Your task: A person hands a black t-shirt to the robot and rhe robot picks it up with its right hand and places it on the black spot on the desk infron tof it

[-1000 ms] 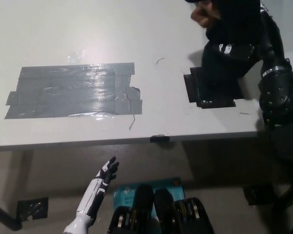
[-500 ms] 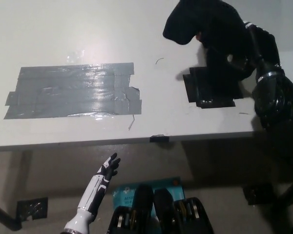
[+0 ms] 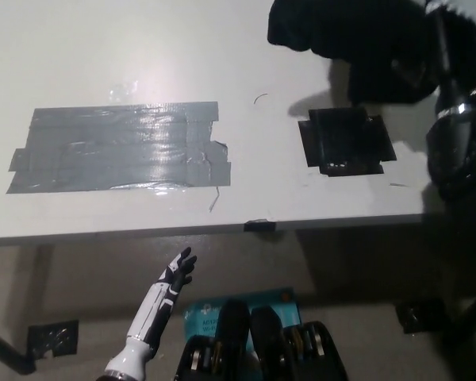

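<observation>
The black t-shirt (image 3: 341,36) hangs bunched above the desk's far right, at the top of the head view. My black right hand (image 3: 410,70) is buried in its right side and seems shut on it, dark against dark. The black spot (image 3: 347,141), a square of black tape, lies uncovered on the desk just below the shirt. My white left hand (image 3: 173,282) rests low, in front of the desk's near edge, fingers apart and holding nothing.
A large patch of grey tape (image 3: 119,148) covers the left half of the white desk (image 3: 254,190). A small black clip (image 3: 259,225) sits on the desk's near edge. A teal object (image 3: 202,313) lies on the floor below.
The t-shirt and my right arm have risen and moved away from me, uncovering the black spot. The person's hand seen at the top one second ago is gone.
</observation>
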### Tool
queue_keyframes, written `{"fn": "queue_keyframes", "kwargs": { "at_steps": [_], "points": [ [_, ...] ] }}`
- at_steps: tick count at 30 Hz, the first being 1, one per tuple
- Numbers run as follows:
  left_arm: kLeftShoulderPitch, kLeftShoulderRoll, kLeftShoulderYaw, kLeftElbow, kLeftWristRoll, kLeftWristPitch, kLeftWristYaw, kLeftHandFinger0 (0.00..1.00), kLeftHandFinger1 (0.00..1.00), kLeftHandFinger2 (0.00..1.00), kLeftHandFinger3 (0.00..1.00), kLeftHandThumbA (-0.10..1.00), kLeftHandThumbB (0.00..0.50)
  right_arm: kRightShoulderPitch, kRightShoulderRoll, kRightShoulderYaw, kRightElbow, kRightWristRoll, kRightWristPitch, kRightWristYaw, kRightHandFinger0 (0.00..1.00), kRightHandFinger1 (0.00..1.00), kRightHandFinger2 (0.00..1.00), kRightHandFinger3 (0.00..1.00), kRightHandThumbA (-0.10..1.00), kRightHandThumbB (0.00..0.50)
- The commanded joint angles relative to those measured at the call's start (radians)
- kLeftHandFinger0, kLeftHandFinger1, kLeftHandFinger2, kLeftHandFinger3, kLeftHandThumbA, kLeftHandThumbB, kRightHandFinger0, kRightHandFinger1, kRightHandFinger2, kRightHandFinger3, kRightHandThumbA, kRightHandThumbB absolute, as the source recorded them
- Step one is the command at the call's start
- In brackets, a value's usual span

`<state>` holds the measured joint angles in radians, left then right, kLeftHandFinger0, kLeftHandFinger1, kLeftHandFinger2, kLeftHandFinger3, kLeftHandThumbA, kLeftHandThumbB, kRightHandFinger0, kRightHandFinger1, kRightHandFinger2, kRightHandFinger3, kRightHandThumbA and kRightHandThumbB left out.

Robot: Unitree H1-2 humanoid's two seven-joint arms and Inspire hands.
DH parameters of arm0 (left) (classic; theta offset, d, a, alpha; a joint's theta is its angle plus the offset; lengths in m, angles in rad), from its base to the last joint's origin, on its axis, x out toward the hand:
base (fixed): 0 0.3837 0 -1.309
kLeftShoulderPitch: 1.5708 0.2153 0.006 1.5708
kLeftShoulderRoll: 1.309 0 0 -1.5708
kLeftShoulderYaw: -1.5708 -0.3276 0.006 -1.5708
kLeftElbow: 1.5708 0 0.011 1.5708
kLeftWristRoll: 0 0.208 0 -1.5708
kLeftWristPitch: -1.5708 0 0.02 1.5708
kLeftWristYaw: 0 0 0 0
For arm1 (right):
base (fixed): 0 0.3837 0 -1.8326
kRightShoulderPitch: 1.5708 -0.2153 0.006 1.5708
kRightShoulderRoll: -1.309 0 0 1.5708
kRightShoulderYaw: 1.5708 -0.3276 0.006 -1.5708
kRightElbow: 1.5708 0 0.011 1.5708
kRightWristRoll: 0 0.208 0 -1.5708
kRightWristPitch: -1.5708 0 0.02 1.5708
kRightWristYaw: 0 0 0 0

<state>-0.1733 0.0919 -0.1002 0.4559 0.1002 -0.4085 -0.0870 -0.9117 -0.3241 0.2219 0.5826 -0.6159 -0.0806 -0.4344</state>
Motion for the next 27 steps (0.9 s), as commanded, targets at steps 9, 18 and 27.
{"fn": "queue_keyframes", "kwargs": {
  "at_steps": [9, 18, 27],
  "points": [
    [-0.025, 0.011, -0.004, -0.01, 0.006, -0.012, -0.005, 1.0, 1.0, 1.0, 1.0, 1.0, 0.5, -0.094, -0.108, 0.073, -0.116, -0.153, -0.098, -0.013, 0.0, 0.45, 0.9, 0.87, -0.1, 0.225],
    [-0.027, 0.012, -0.011, -0.027, 0.017, -0.002, -0.007, 1.0, 1.0, 1.0, 1.0, 1.0, 0.5, -0.073, -0.073, 0.232, 0.162, -0.257, -0.133, -0.103, 0.0, 0.38, 0.76, 0.62, -0.1, 0.271],
    [-0.034, 0.005, -0.013, -0.03, 0.016, 0.004, -0.006, 1.0, 1.0, 1.0, 1.0, 1.0, 0.5, -0.076, 0.082, 0.395, 0.594, -0.301, -0.071, -0.155, 0.0, 0.28, 0.66, 0.6, -0.1, 0.269]
  ]
}}
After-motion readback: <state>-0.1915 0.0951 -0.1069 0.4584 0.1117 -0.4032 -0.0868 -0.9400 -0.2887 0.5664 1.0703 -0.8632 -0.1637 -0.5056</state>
